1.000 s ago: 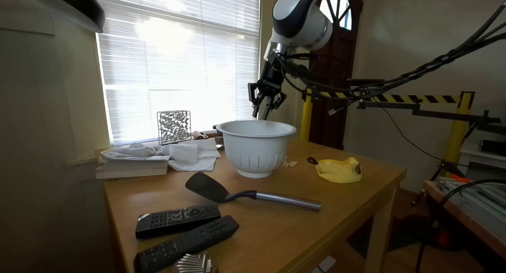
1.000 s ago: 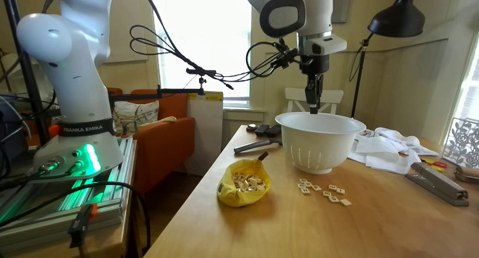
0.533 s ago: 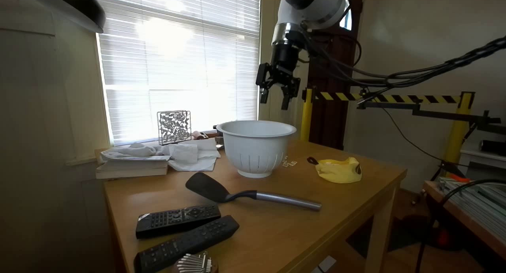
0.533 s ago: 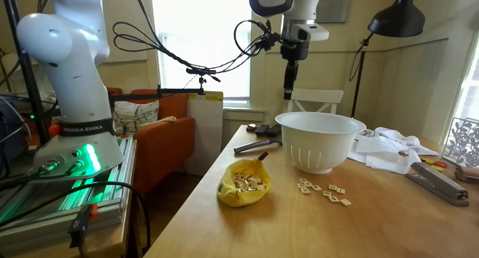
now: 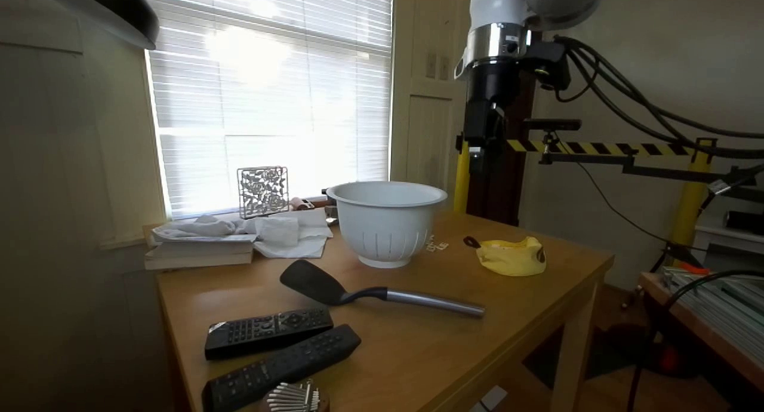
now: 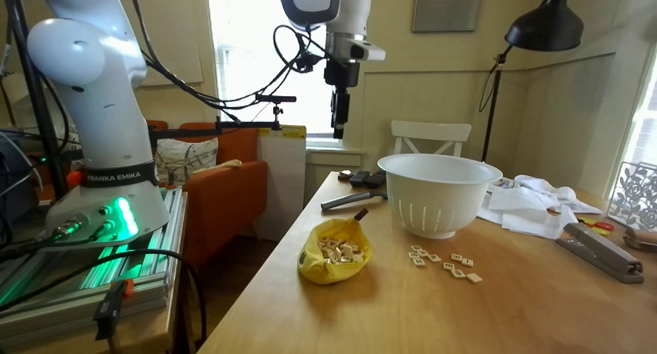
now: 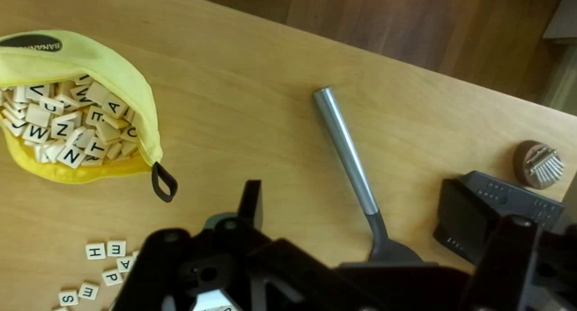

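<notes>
My gripper (image 5: 479, 164) hangs in the air above the table, off to the side of a white bowl (image 5: 382, 230) with slots in its wall. Its jaws stand wide apart in the wrist view, with nothing between them. Below the gripper (image 7: 358, 207) lies a spatula (image 7: 347, 153) with a metal handle; its dark blade is partly hidden by the gripper. A yellow banana-shaped pouch (image 7: 119, 67) lies open, full of letter tiles (image 7: 72, 126). The gripper (image 6: 337, 132) is higher than the bowl (image 6: 436, 210) rim. The bowl's inner floor is out of sight.
Two black remotes (image 5: 268, 333) and a thumb piano (image 7: 538, 164) lie near a table corner. Loose letter tiles (image 6: 458, 273) lie by the bowl. A stapler (image 6: 600, 251), white cloths (image 6: 536, 210) and a metal openwork stand (image 5: 262, 191) are farther along. Cables (image 5: 644, 110) trail from the arm.
The gripper has risen from just over the bowl and moved sideways away from it, toward the robot's base. Its fingers have spread and the wrist has turned. The table objects look unmoved.
</notes>
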### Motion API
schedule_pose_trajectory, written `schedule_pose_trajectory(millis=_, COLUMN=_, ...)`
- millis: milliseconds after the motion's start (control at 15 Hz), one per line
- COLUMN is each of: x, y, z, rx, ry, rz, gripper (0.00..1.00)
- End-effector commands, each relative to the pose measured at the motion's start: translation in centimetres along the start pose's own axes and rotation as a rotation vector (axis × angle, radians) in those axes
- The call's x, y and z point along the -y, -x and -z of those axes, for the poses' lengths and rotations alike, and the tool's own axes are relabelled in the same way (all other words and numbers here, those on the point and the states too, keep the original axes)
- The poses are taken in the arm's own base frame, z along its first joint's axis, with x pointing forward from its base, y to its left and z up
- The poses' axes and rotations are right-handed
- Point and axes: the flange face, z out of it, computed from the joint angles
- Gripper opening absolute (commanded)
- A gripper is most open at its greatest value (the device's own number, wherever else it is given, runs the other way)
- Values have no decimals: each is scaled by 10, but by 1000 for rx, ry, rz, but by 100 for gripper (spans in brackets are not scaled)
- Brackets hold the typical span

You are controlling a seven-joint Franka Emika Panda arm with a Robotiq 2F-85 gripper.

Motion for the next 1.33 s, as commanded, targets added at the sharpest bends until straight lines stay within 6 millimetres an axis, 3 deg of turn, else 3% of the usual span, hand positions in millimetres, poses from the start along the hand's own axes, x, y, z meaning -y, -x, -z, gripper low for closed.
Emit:
schedule_pose_trajectory(millis=0, x=0, y=4, z=-1, rx=0, ry=1, rz=8, gripper=100)
schedule_pose_trajectory(millis=200, x=-1, y=6, z=0, rx=-3, ry=0, rz=16, gripper=100)
schedule_pose_trajectory(millis=400, x=12, y=7, z=-18, rx=-93, ry=149, rz=156, gripper=100)
schedule_pose_trajectory(millis=867, x=50, y=40, z=-80, rx=-208, ry=274, rz=335, gripper=100)
schedule_pose_trajectory(millis=1267, x=51, y=38, z=-126, rx=-199, ry=265, rz=297, gripper=100)
